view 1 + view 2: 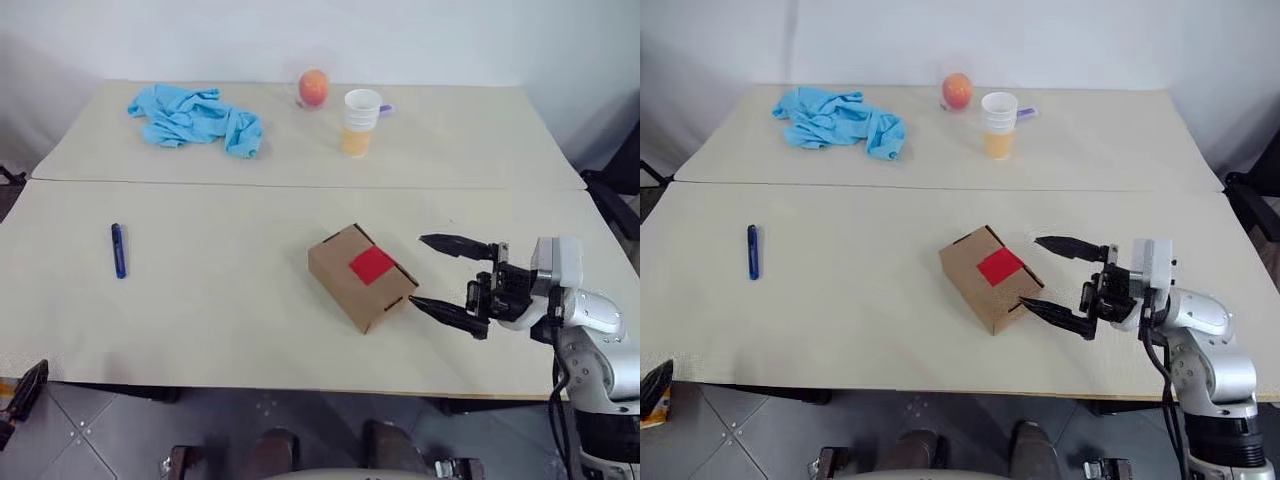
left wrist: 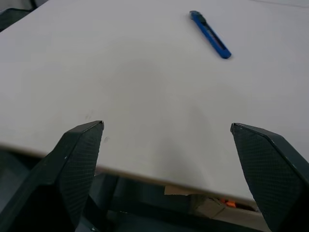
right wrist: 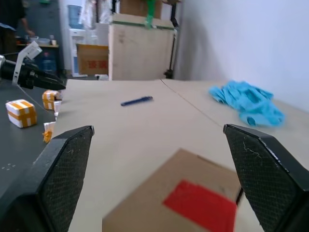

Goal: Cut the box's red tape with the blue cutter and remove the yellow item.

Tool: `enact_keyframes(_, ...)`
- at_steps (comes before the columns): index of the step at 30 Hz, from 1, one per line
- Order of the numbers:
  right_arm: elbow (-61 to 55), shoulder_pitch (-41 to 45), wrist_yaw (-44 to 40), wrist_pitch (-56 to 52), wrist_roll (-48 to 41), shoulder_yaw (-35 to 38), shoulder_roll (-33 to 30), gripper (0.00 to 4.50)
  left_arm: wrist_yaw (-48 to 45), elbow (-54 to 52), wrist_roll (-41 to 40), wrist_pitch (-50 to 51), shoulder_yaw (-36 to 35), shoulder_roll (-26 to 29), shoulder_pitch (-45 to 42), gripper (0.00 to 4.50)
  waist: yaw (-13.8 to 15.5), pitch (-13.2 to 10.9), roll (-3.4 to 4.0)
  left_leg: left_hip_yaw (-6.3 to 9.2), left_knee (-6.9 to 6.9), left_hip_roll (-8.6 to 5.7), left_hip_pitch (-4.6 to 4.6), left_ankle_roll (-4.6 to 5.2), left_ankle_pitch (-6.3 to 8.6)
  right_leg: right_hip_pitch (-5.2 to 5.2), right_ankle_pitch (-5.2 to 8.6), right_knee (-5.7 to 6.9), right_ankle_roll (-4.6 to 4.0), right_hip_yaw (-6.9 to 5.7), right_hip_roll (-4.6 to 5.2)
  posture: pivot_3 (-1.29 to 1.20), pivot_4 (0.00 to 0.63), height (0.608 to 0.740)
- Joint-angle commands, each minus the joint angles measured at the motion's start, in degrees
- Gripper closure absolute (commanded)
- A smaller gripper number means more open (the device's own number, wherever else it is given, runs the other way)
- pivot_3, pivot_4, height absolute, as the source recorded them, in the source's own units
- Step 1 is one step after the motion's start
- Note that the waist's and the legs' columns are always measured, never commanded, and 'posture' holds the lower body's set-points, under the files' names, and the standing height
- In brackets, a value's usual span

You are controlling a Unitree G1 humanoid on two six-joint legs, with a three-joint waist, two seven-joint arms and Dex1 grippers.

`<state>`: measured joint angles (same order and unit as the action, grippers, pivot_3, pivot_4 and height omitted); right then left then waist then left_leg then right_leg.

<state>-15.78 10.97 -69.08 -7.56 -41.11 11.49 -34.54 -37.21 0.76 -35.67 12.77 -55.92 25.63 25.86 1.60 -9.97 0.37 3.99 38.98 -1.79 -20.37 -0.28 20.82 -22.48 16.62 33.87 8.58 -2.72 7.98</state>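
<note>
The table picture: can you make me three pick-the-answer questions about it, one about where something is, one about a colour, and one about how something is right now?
1. Where does the blue cutter lie?
A. on the box
B. alone on the table's left part
C. inside the cup

2. What colour is the tape on the box?
A. red
B. green
C. black

3. How is the right hand right now?
A. shut on the cutter
B. shut on the cloth
C. open, holding nothing

Answers:
1 B, bare table surrounds the cutter.
2 A, a red square sits on the box's top.
3 C, its two fingers stand apart beside the box.
</note>
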Motion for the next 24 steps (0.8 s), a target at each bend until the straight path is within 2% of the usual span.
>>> enact_keyframes(1, -2.2, 0.5, -0.4, 0.4, -1.2, 0.9, -0.7, 0.0, 6.2, 0.0, 0.5, -3.9, -3.2, 0.9, -2.6, 0.03, 0.0, 0.0, -0.05, 0.01, 0.0, 0.0, 0.0, 0.0, 0.0, 0.0, 0.0, 0.0, -0.01, -0.01, 0.0, 0.0, 0.15, 0.74)
enact_keyframes(5, -2.8, 1.0, 0.4, -1.5, -2.8, 2.0, -1.8, 0.0, 9.2, -7.1, -1.8, 1.8, 1.7, 2.6, -6.6, 0.03, -0.2, 0.0, -0.05, 0.01, 0.0, -0.01, 0.0, -0.01, 0.0, 0.0, 0.0, 0.02, -0.01, 0.0, 0.02, 0.0, 0.15, 0.74)
enact_keyframes(9, -5.5, 1.7, 2.1, -5.5, -5.7, 1.6, -2.9, 0.0, 21.0, -10.3, 2.4, 11.9, 9.6, 5.7, -15.2, 0.03, -0.2, 0.0, -0.04, 0.02, 0.0, -0.03, 0.0, -0.02, -0.02, -0.02, 0.0, 0.1, 0.0, 0.02, 0.02, 0.0, 0.15, 0.74)
enact_keyframes(11, -6.3, 2.7, 3.2, -6.6, -6.2, 1.1, -2.7, 0.0, 26.9, -10.3, 2.6, 15.8, 11.6, 5.4, -20.4, 0.03, -0.3, 0.0, -0.04, 0.02, 0.0, -0.03, 0.01, -0.04, -0.03, -0.03, 0.0, 0.13, 0.0, 0.02, -0.03, 0.0, 0.15, 0.74)
enact_keyframes(16, -7.8, 4.7, 5.0, -8.0, -6.3, 0.1, -2.0, 0.0, 39.9, -5.4, 7.5, 23.1, 17.4, 3.5, -33.2, 0.03, -0.7, 0.0, -0.07, -0.02, 0.01, -0.23, 0.0, -0.09, -0.01, -0.13, -0.01, 0.43, 0.01, 0.08, -0.2, 0.0, 0.15, 0.74)
enact_keyframes(20, -8.6, 5.0, 6.2, -7.8, -5.8, -0.5, -1.1, 0.0, 40.2, 2.5, 11.9, 22.2, 24.3, 3.0, -40.5, 0.03, -0.7, 0.0, -0.08, -0.04, -0.02, -0.25, -0.01, -0.13, 0.0, -0.2, 0.0, 0.49, 0.0, 0.07, -0.27, 0.0, 0.15, 0.74)
enact_keyframes(24, -9.7, 4.7, 7.0, -7.7, -5.5, -1.4, -0.4, 0.0, 41.7, 7.1, 15.1, 22.5, 27.5, 2.7, -44.6, 0.03, -0.4, 0.0, -0.11, -0.04, 0.06, -0.28, -0.03, -0.12, 0.0, -0.19, 0.0, 0.51, 0.0, 0.07, -0.26, 0.0, 0.15, 0.74)
